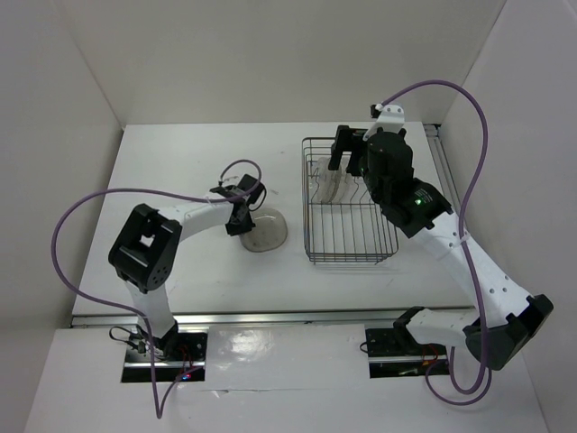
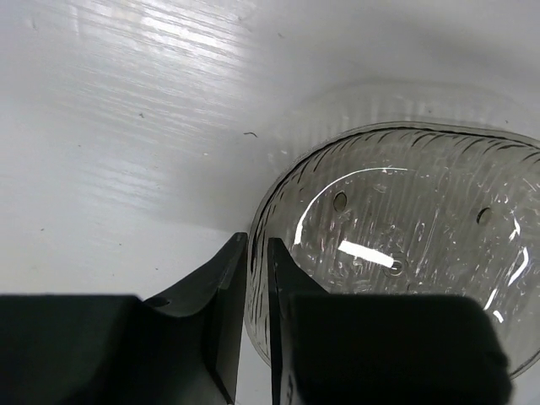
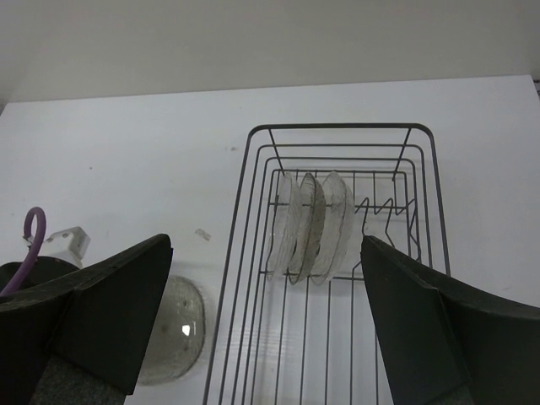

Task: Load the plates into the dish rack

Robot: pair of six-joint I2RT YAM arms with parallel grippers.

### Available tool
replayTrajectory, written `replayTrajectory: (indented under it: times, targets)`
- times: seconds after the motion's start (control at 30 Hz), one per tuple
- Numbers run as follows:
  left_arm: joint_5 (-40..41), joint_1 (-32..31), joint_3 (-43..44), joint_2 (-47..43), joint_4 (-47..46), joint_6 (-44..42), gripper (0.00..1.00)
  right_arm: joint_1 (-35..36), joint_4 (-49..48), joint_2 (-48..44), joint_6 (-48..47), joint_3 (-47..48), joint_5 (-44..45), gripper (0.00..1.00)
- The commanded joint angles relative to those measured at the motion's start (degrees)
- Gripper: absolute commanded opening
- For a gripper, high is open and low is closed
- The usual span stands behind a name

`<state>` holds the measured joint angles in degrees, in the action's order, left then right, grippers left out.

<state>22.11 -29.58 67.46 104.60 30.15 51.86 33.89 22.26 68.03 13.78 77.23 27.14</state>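
White table (image 1: pixel 180 153) bears 1 plate (image 1: pixel 268 233), dish rack (image 1: pixel 352 245).

Left arm (image 1: pixel 198 215), right arm (image 1: pixel 487 281) — white links, black joints
Chunky black joint housings, matte black claw fingers (image 3: pixel 101 304), a looping purple cable (image 1: pixel 99 194) per arm — green light (image 1: pixel 416 202) on the right wrist housing.

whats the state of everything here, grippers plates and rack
left gripper, pinching rim of loose plate
right gripper, open over dish rack
loose plate, clear, lying on table
racked plates, three standing on edge
dish rack, partly filled
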Motion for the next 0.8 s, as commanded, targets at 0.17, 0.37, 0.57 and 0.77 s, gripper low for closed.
replayTrajectory:
  times: [0.17, 0.37, 0.57, 0.77]
  targets:
    - [3.46, 2.69, -5.58, -4.21, 0.08, 0.0, 0.0, 0.48, -3.54, -1.15, -0.6, -0.24, -1.11, 1.0]
    - [9.26, 2.69, -7.61, -18.86, -0.71, -0.09, 0.0, 0.48, -4.95, -0.44, -0.6, -0.85, -4.1, 1.0]
    - [8.14, 3.92, -8.92, -27.51, -3.34, -4.74, 0.0, 0.48, -6.79, -0.44, -1.65, -1.38, -10.67, 1.0]
    - [4.09, 3.4, -11.65, -39.1, -8.44, -8.6, 0.0, -0.05, -12.94, 0.88, -5.69, -4.1, -34.72, 1.0]
